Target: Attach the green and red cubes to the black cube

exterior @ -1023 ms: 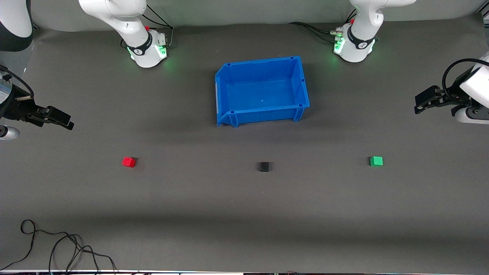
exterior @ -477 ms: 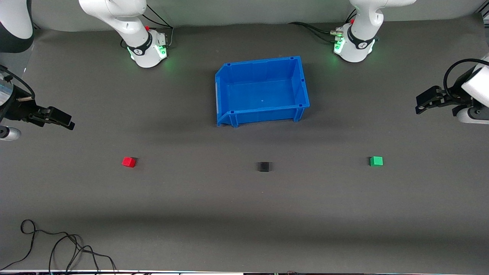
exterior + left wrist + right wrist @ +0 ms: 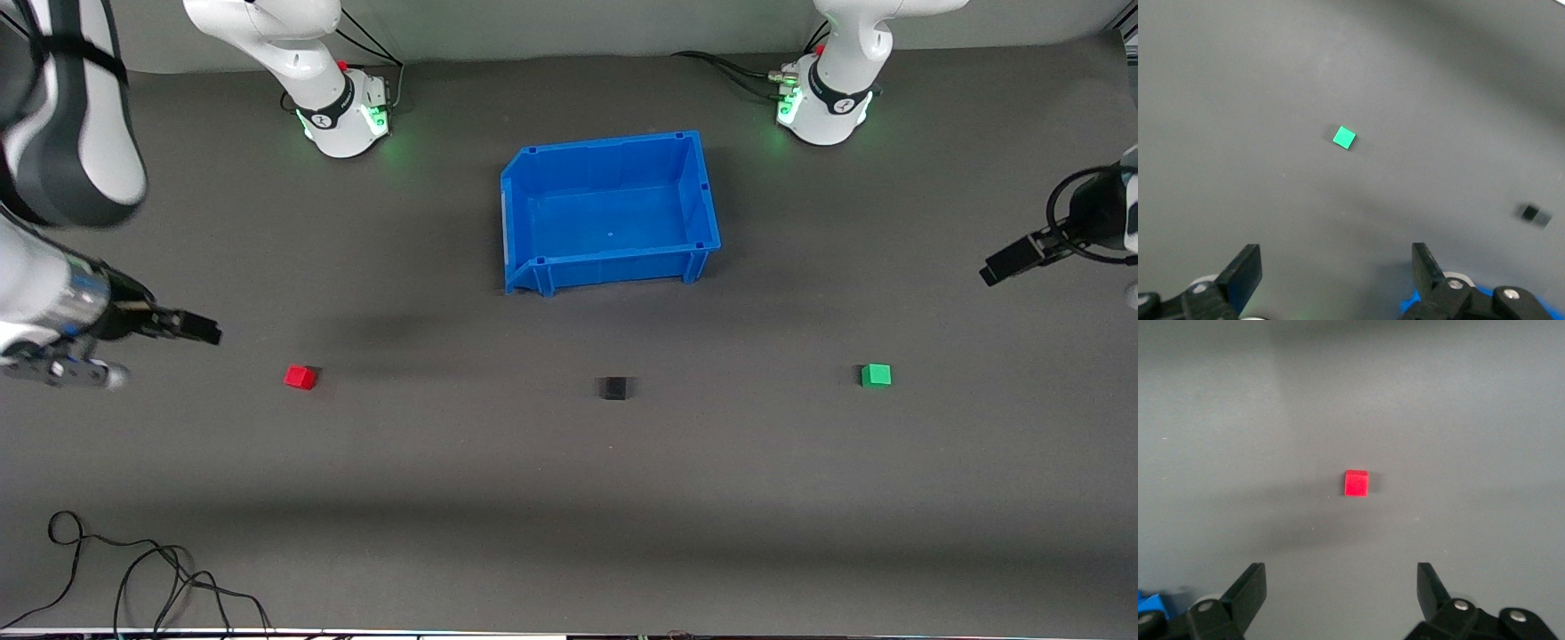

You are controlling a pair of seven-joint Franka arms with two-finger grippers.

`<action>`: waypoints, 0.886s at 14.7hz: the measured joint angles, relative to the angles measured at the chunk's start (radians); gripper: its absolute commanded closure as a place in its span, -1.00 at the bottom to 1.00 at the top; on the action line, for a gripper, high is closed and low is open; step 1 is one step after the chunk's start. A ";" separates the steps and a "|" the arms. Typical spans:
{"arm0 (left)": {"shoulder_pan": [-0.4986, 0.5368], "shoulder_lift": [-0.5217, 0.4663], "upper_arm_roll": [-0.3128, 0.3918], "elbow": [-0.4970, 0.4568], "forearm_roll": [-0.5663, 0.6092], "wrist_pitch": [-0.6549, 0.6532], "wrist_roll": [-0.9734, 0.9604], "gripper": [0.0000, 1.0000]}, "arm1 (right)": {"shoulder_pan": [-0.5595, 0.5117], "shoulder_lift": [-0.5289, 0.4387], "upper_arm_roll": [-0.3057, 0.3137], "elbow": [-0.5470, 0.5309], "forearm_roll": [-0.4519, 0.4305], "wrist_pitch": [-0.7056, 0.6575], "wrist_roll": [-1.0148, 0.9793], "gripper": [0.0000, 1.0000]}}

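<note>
**Lining up both pincers on the outer cubes**

I hold right pincer (image 3: 1338, 600) over bare tabletop (image 3: 569, 498) near red cube (image 3: 300, 377), left pincer (image 3: 1335, 277) near green cube (image 3: 876, 375); both wide, empty. Black cube (image 3: 613, 388) sits between them. Descend centred, fingers square to faces. Cubes: no long axis; green looks rotated in left wrist view.

Three small cubes on desk (image 3: 569, 498): one red cube (image 3: 300, 377), one black cube (image 3: 613, 388), one green cube (image 3: 876, 375). One blue bin (image 3: 533, 213). Four robot arms, two grippers: left gripper (image 3: 1009, 262), right gripper (image 3: 191, 327). One loose cable (image 3: 133, 569).
</note>
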 measured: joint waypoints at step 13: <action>0.185 0.058 0.026 -0.326 -0.369 0.311 -0.409 -1.00 | -0.003 0.225 -0.010 -0.264 0.000 0.509 0.000 -0.99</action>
